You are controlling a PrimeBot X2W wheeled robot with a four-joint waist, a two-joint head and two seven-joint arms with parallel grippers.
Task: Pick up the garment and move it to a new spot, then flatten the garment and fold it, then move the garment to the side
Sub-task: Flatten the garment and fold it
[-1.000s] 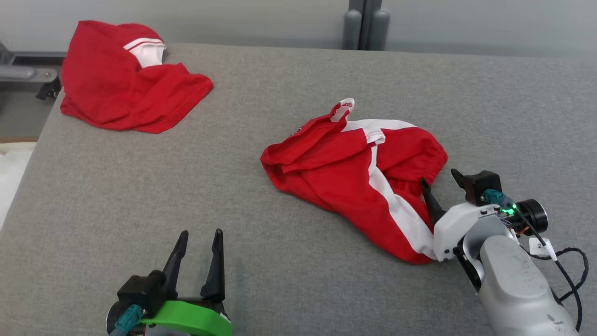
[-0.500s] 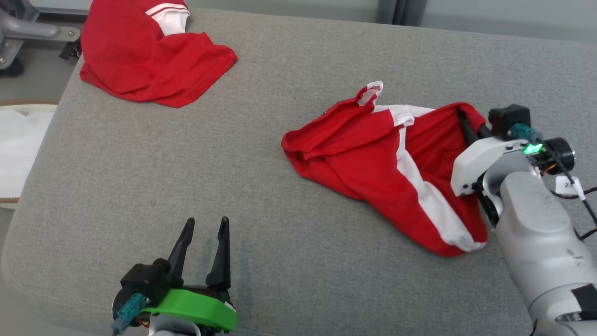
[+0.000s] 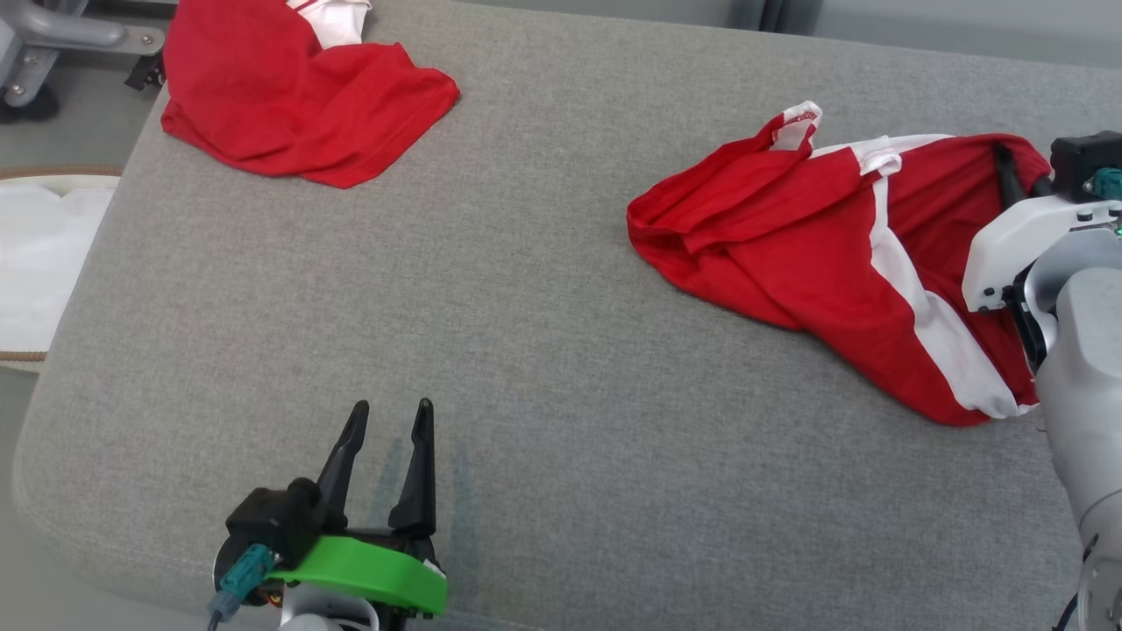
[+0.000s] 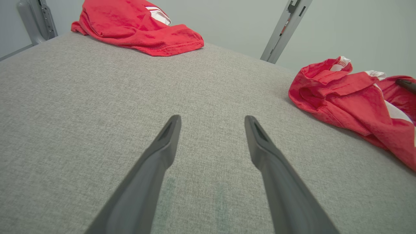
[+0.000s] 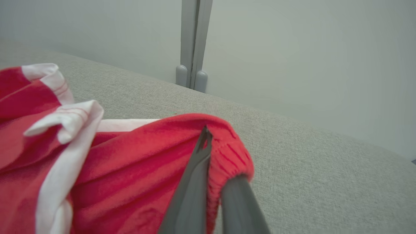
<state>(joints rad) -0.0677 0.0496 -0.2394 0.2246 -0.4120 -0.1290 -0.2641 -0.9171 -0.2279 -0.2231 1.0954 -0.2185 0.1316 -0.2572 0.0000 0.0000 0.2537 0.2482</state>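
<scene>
Garment (image 3: 789, 237) clamped at right-hand hem in right end effector (image 3: 1004, 158), long axis running left across counter (image 3: 526, 307) toward released left end effector (image 3: 392, 405), well apart.

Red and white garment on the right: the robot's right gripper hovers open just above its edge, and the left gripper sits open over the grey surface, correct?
Not quite. The right gripper is not open above it: it is shut on the edge of the red and white garment, as the right wrist view shows. The left gripper does sit open over the grey surface.
</scene>
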